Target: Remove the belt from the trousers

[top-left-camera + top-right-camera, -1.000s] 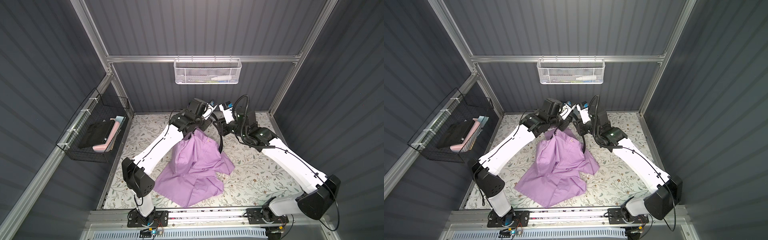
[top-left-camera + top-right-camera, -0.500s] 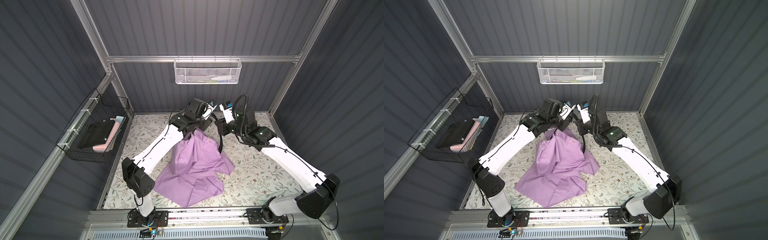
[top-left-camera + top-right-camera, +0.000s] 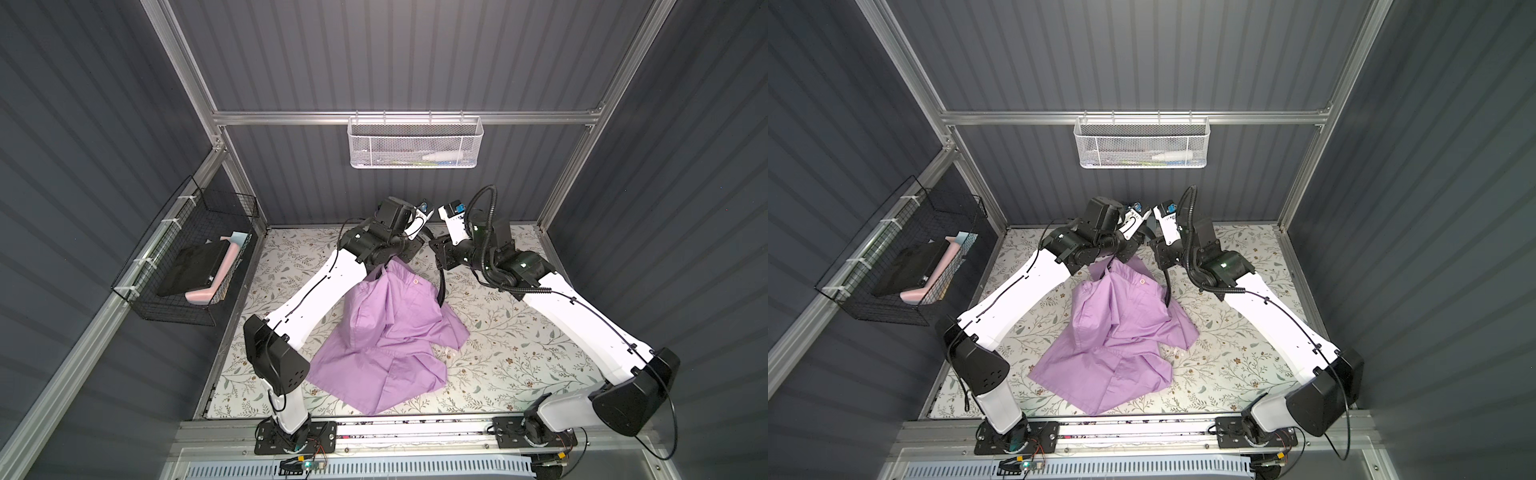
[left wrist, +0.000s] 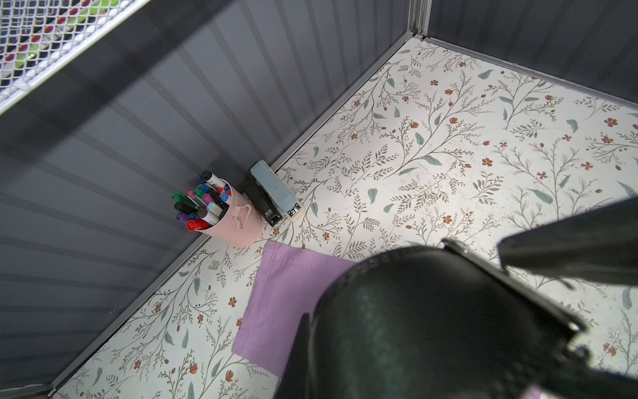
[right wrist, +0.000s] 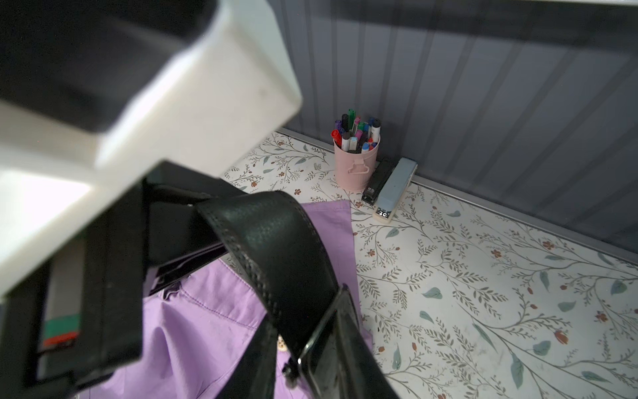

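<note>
The lilac trousers [image 3: 386,332] [image 3: 1113,332] are lifted at the waistband, and their legs lie crumpled on the floral table. My left gripper [image 3: 395,261] is shut on the black belt, its fingers hidden under the wrist. The black belt [image 3: 441,291] [image 3: 1168,291] hangs from my left gripper down to the cloth beside the button [image 3: 417,282]. In the right wrist view the belt strap [image 5: 276,248] arches down to its dark buckle [image 5: 331,352], with the right gripper closing on it. A dark stitched shape blocks the left wrist view above a trouser leg [image 4: 283,293].
A pink pen cup [image 5: 355,162] [image 4: 231,221] and staplers [image 5: 390,186] stand against the back wall. A black wire basket [image 3: 187,257] hangs on the left wall and a white mesh basket [image 3: 415,141] on the back wall. The two wrists are close together.
Hardly anything differs. Both arms hold the same raised pose, the right arm has shifted only slightly, and the trousers and belt hang as before.
</note>
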### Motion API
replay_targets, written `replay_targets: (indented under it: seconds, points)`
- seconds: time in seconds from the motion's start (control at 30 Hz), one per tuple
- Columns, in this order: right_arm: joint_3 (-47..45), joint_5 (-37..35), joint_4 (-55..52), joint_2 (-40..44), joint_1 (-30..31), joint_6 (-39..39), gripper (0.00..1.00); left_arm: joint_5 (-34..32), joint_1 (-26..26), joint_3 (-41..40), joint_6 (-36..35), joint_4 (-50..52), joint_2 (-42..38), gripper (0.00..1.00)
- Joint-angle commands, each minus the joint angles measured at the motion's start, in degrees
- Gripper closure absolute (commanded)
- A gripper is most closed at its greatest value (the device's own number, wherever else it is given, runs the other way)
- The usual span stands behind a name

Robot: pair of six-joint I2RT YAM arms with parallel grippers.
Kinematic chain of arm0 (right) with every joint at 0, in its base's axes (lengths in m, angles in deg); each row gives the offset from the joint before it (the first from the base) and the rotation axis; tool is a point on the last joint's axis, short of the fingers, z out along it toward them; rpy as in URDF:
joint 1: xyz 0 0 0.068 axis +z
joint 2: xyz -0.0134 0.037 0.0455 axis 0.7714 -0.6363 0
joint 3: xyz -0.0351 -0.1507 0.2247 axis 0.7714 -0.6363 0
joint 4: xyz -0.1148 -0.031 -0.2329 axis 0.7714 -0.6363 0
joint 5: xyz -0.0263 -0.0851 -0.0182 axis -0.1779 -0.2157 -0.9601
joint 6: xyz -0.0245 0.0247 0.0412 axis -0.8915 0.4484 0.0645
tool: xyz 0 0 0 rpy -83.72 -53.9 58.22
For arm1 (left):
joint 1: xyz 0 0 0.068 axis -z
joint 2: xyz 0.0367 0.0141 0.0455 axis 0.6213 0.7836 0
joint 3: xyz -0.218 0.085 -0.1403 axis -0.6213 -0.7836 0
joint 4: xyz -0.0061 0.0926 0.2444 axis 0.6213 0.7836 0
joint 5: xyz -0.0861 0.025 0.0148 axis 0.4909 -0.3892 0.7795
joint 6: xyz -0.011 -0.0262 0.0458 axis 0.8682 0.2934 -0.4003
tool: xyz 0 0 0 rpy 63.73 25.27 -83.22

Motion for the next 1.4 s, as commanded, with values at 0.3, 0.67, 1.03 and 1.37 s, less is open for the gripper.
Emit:
replay_targets:
  seconds: [0.3,0.67,1.03,1.37]
  points:
    - [0.4,-0.1,-1.5,-0.5,0.0,-0.4,0.87,0.3,-0.1,2.4,0.6,-0.7,0.1,1.00]
    - [-8.7,-2.2,1.6,1.6,-0.2,-1.0,0.93,1.8,-0.3,4.4,2.0,-1.3,-0.8,1.00]
    - [-22.3,0.4,10.8,6.1,-4.3,-0.2,1.00,9.2,-2.7,4.8,7.7,-4.8,-5.2,1.00]
    - [-24.1,-0.2,11.3,5.6,-6.2,1.4,0.94,11.5,-3.2,3.9,8.9,-6.2,-6.7,1.00]
